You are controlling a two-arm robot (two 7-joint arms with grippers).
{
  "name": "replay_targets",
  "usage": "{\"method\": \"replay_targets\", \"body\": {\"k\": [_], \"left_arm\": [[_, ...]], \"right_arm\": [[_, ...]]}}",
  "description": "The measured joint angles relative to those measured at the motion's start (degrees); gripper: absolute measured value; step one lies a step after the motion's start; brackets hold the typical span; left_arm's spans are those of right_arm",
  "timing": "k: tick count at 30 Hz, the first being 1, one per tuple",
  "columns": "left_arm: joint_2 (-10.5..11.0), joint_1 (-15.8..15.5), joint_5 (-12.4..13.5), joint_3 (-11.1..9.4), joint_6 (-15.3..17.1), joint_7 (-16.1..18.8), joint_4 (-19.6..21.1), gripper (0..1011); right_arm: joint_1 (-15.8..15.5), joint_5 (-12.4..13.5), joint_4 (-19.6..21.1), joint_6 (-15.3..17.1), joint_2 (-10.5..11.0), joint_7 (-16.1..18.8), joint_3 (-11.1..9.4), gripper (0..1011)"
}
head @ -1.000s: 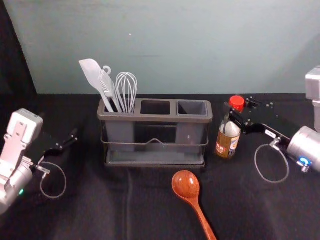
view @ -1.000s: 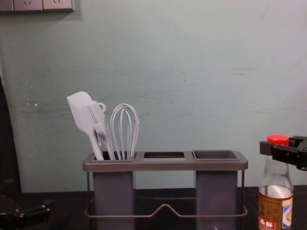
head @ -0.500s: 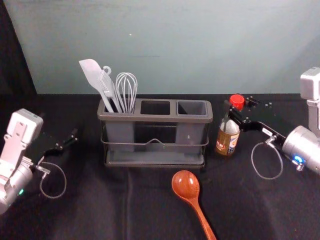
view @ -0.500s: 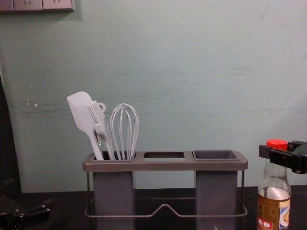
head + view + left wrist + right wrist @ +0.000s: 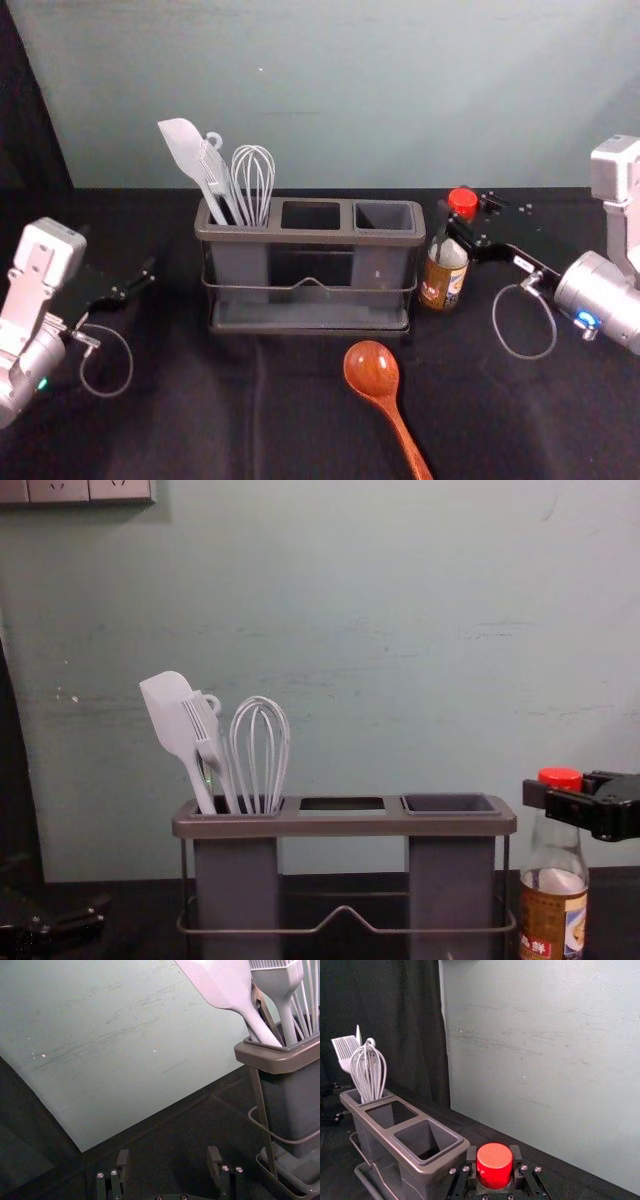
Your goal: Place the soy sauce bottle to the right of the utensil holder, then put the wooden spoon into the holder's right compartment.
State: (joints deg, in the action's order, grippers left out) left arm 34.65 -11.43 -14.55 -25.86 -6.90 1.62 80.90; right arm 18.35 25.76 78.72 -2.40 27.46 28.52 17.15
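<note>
Clear glass soy sauce bottle with red cap and brown label: right of centre in head view, lower right in chest view, roughly upright, just beside the holder's right end. Fill level unclear; can't tell if the base touches down.

Right gripper, right of centre in head view: closed on the bottle just under the cap, one finger each side.

Grey-brown rectangular utensil holder with wire rail, centre of head view:
- left compartment: pale spatula, pale brush, wire whisk, plus a narrow brownish piece, partly hidden, identity unclear.
- middle opening: wall visible through it in chest view.
- right compartment: grey cup, bare inner walls showing.

Reddish-brown wooden spoon: on black cloth, lower centre of head view, bowl toward holder, handle to bottom edge.

Left gripper: parked, left side of head view, claw wide.
</note>
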Motion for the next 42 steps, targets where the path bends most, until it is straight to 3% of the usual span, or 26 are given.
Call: {"method": "replay_targets", "body": {"k": [28, 42], "left_arm": [[0.0, 0.0, 0.0, 0.0, 0.0, 0.0, 0.0, 1011], [0.0, 0.0, 0.0, 0.0, 0.0, 0.0, 0.0, 1012]], "right_arm": [[0.4, -1.03, -1.56, -1.07, -0.93, 0.31, 0.65, 407], [0.4, -1.05, -1.44, -0.9, -0.86, 0.09, 0.65, 848]]}}
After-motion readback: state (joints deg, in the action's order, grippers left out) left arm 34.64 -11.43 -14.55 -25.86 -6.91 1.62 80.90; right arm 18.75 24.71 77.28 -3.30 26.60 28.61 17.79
